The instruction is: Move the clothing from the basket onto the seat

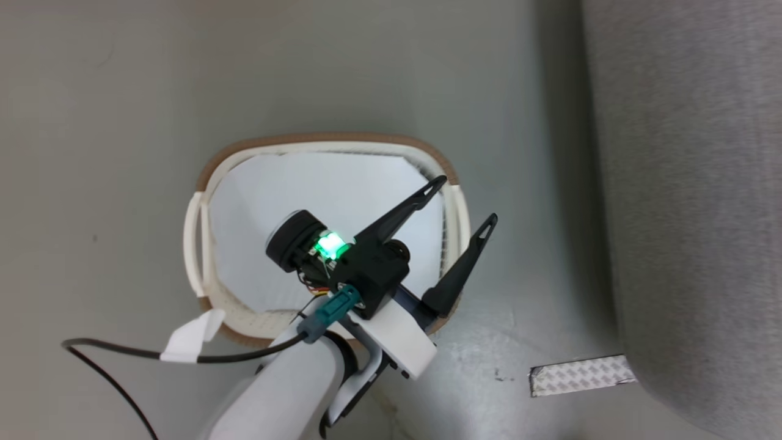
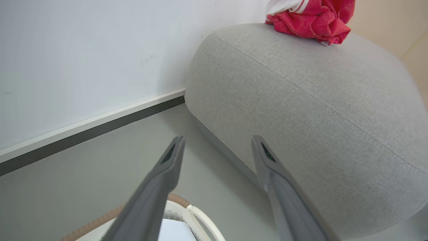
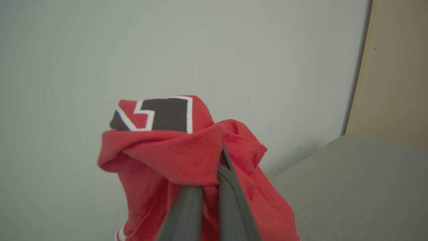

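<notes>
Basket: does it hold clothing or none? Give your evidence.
None visible: inside the basket lies a bare pale sheet, though the left gripper hides part of it.

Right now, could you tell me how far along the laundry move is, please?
Nearly done: the basket looks emptied down to its pale sheet, and red clothing rests on the seat. In hand: the right gripper is shut on the red jersey, by the seat's edge. Left: setting that down; the left gripper hangs open over the basket.
</notes>
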